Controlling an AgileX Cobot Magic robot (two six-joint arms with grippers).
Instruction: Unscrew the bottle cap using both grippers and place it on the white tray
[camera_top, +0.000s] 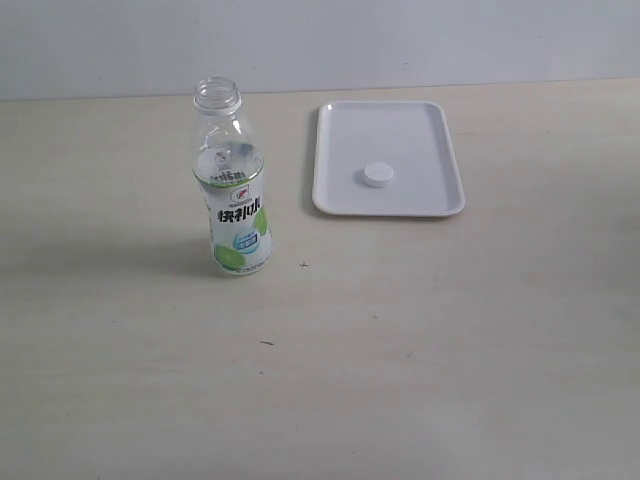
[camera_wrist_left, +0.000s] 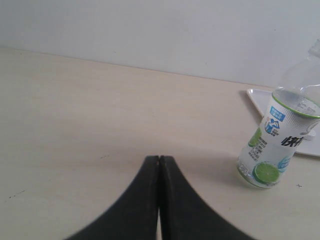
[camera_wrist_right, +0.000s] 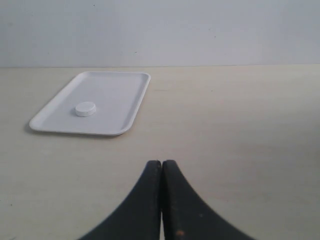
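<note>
Bright, even light; soft shadows, slight blur.

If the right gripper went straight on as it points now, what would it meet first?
The way looks free: ahead of the right gripper lies only bare table, then the wall. The white tray holding the bottle cap sits off that line, though depth is unclear.

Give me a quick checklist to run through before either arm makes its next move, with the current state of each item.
1. Neck of the bottle bare, no cap on it: ok.
2. The bottle cap lies inside the white tray: ok.
3. The bottle stands upright on the table: ok.
4. The left claw is shut, empty, apart from the bottle: ok.
5. The right claw is shut, empty, apart from the white tray: ok.
</note>
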